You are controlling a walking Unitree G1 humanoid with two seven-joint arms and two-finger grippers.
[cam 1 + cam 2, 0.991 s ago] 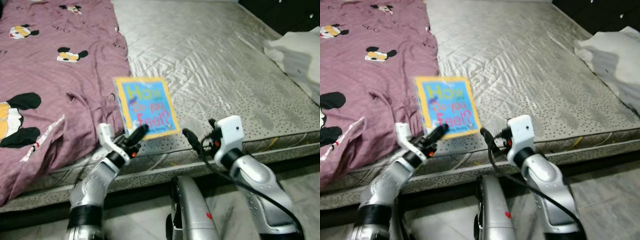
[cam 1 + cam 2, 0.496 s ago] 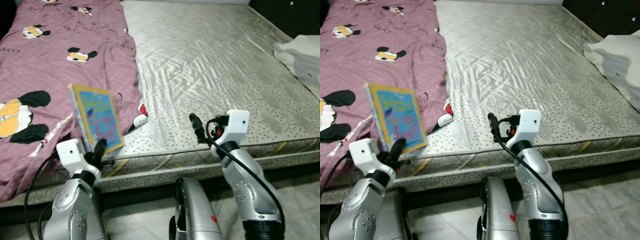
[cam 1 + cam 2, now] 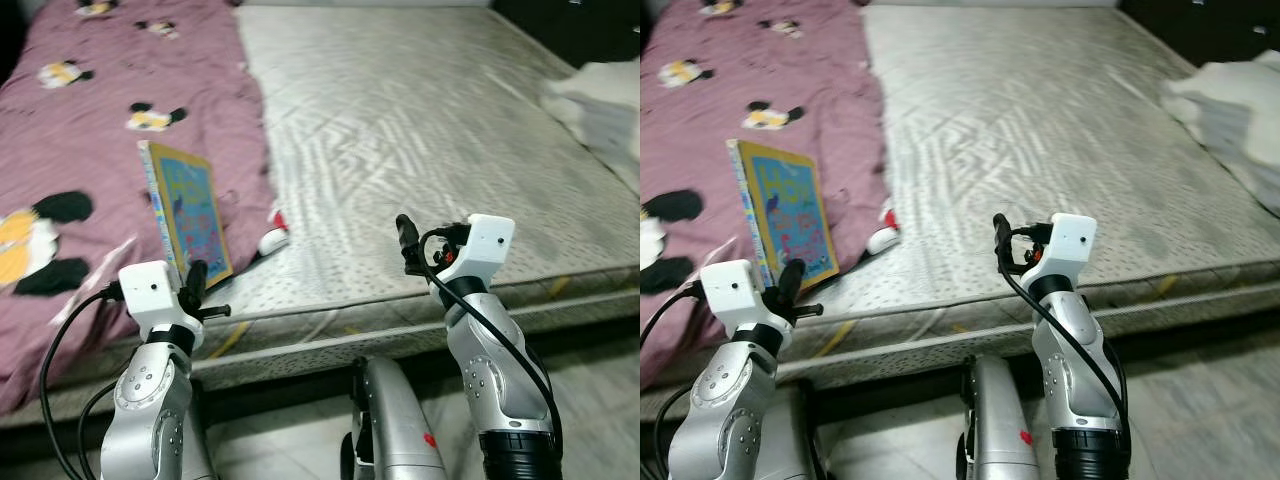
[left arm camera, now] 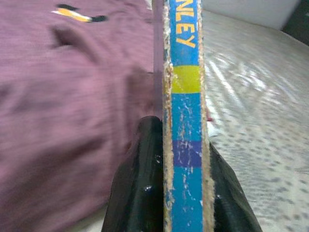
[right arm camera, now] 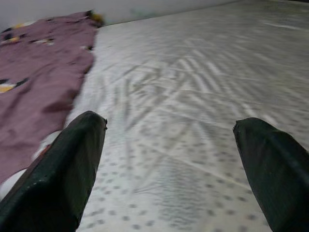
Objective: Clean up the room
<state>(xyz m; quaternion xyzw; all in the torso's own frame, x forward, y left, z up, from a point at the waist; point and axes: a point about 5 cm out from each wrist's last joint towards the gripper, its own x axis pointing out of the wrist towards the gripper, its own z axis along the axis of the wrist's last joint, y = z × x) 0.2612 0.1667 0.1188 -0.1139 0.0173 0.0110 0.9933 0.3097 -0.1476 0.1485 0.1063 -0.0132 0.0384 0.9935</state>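
One book [image 3: 186,214] is off the bed: the left hand [image 3: 192,283] pinches its lower edge between both fingers [image 4: 140,183], holding it upright over the near edge of the mattress [image 3: 420,150]. The right hand [image 3: 408,236] hovers beside it over the mattress edge, fingers [image 5: 63,169] spread wide and holding nothing. Farther back, a purple cartoon-print sheet [image 3: 70,150] lies rumpled across the left half of the bed, and white bedding [image 3: 1230,110] sits at the far right. By my reading, tidying has barely started; the book needs putting away and the linens remain.
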